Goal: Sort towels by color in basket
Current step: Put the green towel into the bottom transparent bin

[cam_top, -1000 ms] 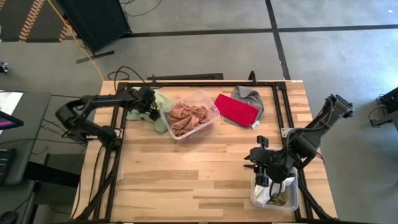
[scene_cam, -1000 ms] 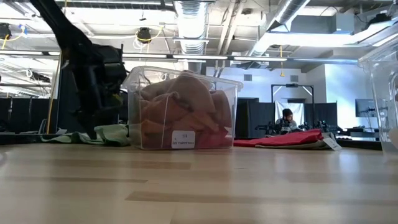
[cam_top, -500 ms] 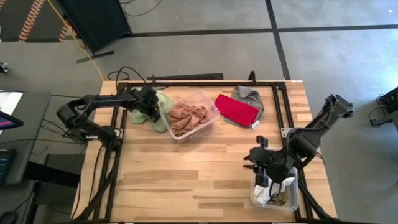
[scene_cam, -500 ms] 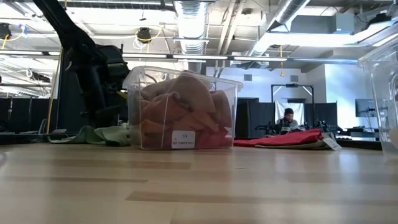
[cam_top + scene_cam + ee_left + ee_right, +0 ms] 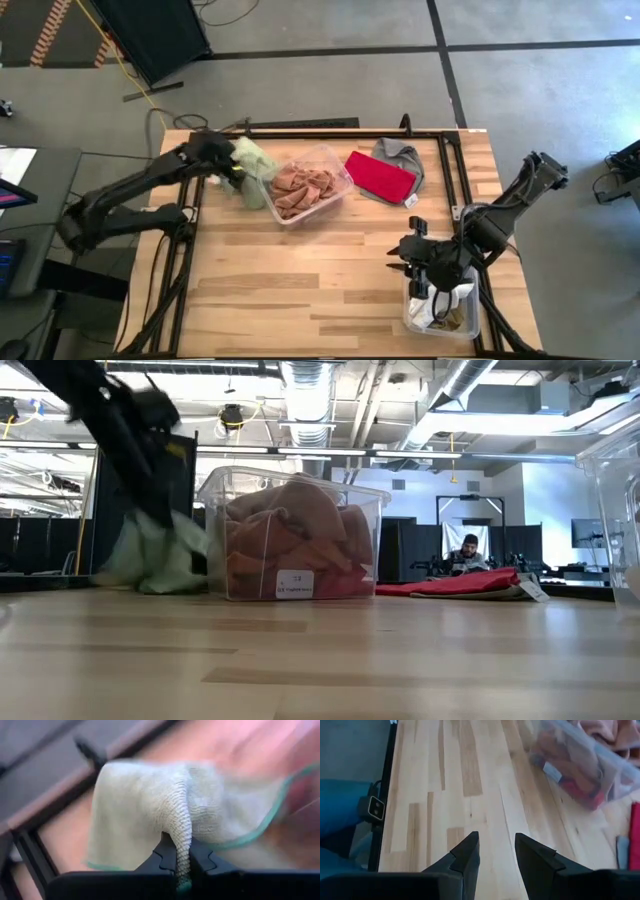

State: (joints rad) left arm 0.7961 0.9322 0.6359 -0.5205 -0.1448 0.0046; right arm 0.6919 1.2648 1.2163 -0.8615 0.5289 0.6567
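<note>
Figure: lifting the pale green towel. My left gripper has its jaws pinched tight on a fold of the pale green towel, which sits at the table's far left corner, just beside the clear bin. In the low view the cloth trails down to the wood, so I judge it only partly lifted. To do this step well I raise the cloth until its hem clears the bin's rim before carrying it sideways, and I hold the pinch firm, since only a narrow fold is gripped and it could slip.

The clear bin holds rust-orange and tan-brown towels. The red towel lies on the grey towel beyond the bin, well apart from the left gripper. The black frame rail runs close under the hanging cloth and may snag it. My right gripper waits with its jaws apart and empty beside the second bin at the near right.
</note>
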